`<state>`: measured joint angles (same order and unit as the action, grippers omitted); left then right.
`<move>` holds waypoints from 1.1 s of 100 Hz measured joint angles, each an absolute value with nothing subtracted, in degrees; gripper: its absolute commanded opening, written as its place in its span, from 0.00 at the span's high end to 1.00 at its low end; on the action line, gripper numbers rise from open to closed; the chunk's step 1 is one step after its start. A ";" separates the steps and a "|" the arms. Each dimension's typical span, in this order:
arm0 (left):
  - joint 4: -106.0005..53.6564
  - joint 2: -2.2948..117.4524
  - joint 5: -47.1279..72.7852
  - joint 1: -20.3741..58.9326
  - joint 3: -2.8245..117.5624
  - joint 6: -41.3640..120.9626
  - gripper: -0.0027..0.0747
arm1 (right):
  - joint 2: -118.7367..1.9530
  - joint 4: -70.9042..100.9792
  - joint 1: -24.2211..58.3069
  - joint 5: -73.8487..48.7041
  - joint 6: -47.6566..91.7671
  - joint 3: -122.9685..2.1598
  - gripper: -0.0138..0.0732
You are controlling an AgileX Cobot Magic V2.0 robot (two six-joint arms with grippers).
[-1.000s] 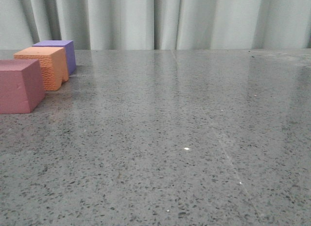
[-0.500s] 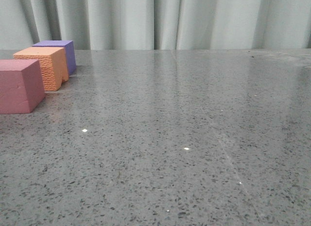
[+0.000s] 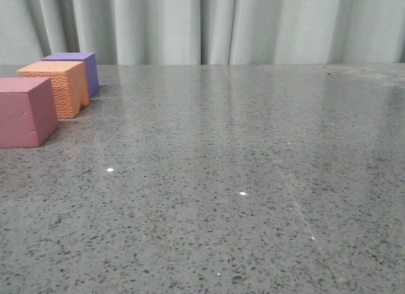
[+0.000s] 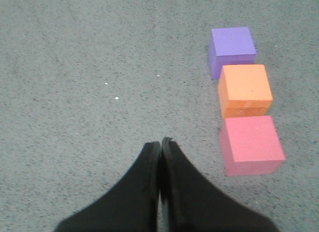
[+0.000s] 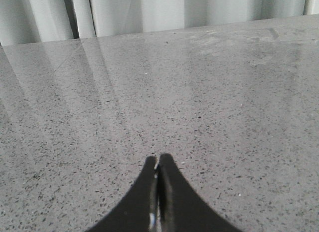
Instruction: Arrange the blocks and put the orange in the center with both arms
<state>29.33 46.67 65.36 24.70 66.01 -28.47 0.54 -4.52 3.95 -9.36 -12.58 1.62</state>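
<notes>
Since the earlier front frames the three cubes have not shifted on the table; the only change is a small bright glint on the stone at about 9 o'clock from the view's middle, absent a second ago and present in the last two frames. The orange cube sits at the far left of the grey speckled table, already the middle one of a tight row: the purple cube lies just beyond it, touching or nearly so, and the pink-red cube lies just in front of it, nearest the camera. In the left wrist view the same row runs away from the camera, purple cube farthest, orange cube between, pink-red cube closest, its long axis pointing roughly toward 12 o'clock. From the left gripper the row lies at about 2 o'clock, the pink-red cube close by at 3 o'clock and the orange one just past it. That gripper's fingers are pressed together and hold nothing. The right gripper is likewise closed on nothing, and its view shows only bare table and curtain, no cube. By my reading the left arm is plainly the nearer one, and with orange already central the arrangement looks close to done.
</notes>
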 measured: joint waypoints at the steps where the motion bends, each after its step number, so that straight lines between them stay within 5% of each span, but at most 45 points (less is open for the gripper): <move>1: 29.69 46.67 65.36 24.70 66.01 -28.47 0.98 | 0.54 -4.52 3.95 -9.36 -12.58 1.62 0.92; 24: 32.67 46.11 62.80 24.70 64.29 -28.33 0.98 | 0.54 -4.52 3.95 -9.36 -12.58 1.62 0.92; 52: 33.24 35.79 38.48 23.39 45.19 -21.62 0.98 | 0.54 -4.52 3.95 -9.36 -12.58 1.62 0.92; 110: 13.95 5.44 9.07 0.11 5.84 -11.35 0.98 | 0.54 -4.52 3.95 -9.36 -12.58 1.62 0.92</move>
